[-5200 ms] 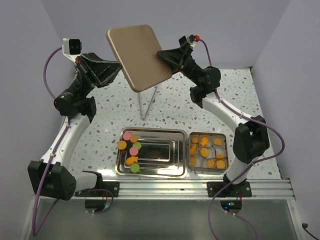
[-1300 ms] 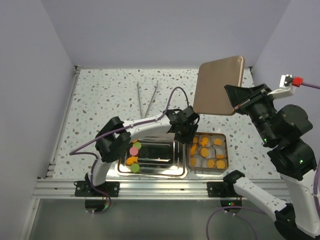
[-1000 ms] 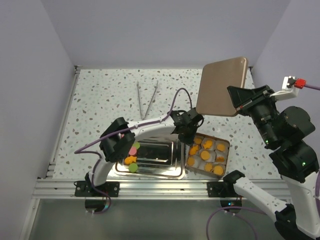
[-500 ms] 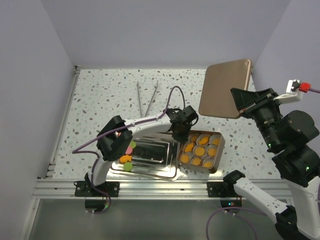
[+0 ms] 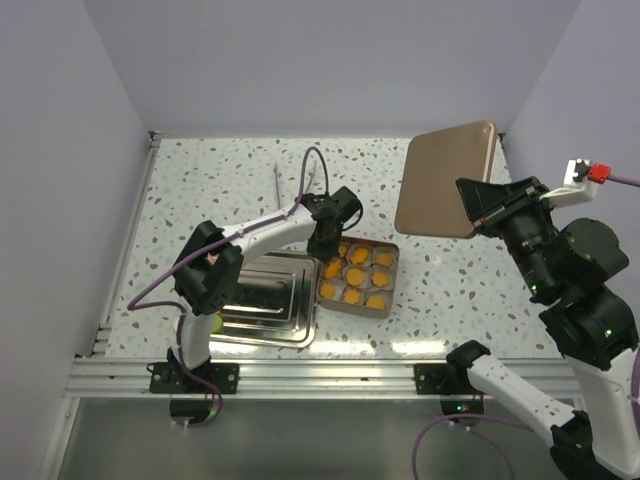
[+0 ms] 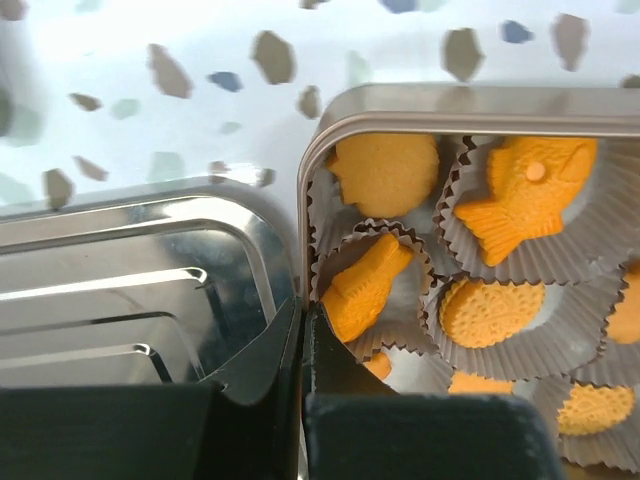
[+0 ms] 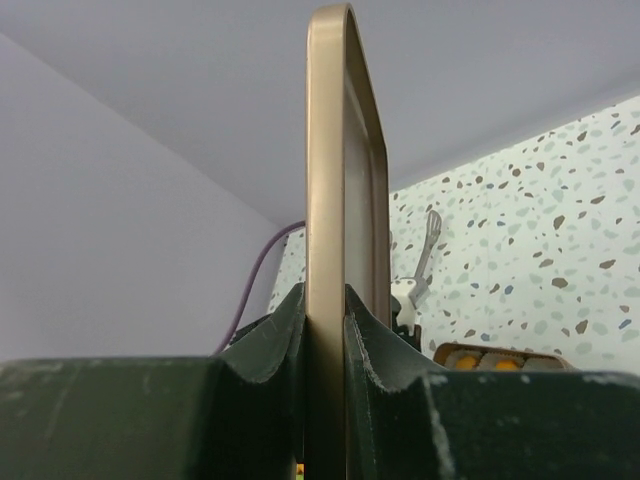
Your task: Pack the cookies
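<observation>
Filling the tin's (image 6: 450, 96) paper cups (image 6: 598, 232), orange cookies (image 6: 385, 172); lid (image 5: 445, 195) aloft.

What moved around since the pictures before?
The left gripper came down from the lid, grabbed the wall of the cookie tin and dragged it left, away from the arm bases; the metal tray slid left too. The right gripper swung the lid rightward. Unchanged: its grip, and the cookies in paper cups.

The cookies (image 5: 353, 276) lie in the tin (image 5: 396, 262), just right of the tray (image 5: 262, 300).
</observation>
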{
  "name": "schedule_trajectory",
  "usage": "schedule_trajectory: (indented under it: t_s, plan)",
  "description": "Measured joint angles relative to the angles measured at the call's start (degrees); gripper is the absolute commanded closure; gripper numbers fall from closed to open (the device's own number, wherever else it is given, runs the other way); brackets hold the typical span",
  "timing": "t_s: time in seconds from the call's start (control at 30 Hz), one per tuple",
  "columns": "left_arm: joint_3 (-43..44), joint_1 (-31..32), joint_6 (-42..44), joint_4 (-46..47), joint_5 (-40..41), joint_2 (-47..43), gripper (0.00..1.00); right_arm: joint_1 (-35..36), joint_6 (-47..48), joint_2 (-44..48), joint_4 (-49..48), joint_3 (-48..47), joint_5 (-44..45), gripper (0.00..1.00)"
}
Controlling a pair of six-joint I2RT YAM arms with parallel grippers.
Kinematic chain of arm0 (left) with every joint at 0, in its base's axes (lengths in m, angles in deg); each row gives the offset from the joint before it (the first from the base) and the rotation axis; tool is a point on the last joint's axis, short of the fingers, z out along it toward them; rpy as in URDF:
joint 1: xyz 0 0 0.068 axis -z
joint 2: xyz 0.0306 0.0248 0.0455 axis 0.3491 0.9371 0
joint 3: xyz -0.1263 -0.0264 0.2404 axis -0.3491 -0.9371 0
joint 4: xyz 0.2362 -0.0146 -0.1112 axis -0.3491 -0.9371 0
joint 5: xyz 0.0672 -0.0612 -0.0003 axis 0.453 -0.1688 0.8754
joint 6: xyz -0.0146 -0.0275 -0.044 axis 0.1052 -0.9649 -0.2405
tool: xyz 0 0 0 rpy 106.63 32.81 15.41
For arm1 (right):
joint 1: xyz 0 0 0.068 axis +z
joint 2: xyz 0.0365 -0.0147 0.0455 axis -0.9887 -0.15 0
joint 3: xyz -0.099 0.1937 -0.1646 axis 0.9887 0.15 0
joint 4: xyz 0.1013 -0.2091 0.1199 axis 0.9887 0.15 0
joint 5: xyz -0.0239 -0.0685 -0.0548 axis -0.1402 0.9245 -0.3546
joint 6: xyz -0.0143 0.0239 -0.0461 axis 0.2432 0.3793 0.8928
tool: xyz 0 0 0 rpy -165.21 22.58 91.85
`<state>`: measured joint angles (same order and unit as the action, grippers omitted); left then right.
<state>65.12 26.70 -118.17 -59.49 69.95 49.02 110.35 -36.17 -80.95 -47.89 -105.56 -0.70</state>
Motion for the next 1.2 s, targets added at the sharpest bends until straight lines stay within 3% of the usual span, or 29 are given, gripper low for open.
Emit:
schedule_trajectory:
  t_s: [0.27, 0.47, 0.67, 0.77, 1.0, 1.2]
  plan:
    - [-0.31, -4.26, 0.74, -3.06, 2.73, -0.52, 1.00, 0.00, -1.88, 0.11, -1.07, 3.50, -1.64, 1.00]
    - [-0.31, -5.38, 0.11, -4.26, 3.50, -0.52, 1.00, 0.00, -7.89, 2.34, -4.57, 14.53, -4.37, 1.00]
    - [-0.76, -5.42, -0.90, -4.37, 1.99, -1.11, 0.66, 0.00, -16.52, 5.60, -11.67, 29.66, -8.68, 1.00]
    - [-1.18, -5.60, -1.36, -4.44, 1.03, -2.51, 0.57, 0.00, -20.09, 6.05, -15.63, 35.04, -10.45, 1.00]
    - [-4.37, -10.88, -1.31, -3.93, -1.01, -11.87, 0.55, 0.00, -28.81, 6.08, -28.65, 45.35, -13.11, 1.00]
    - [-16.52, -18.16, -0.72, 2.27, -7.30, -24.55, 0.54, 0.00, -38.60, 4.35, -40.26, 58.64, -14.03, 1.00]
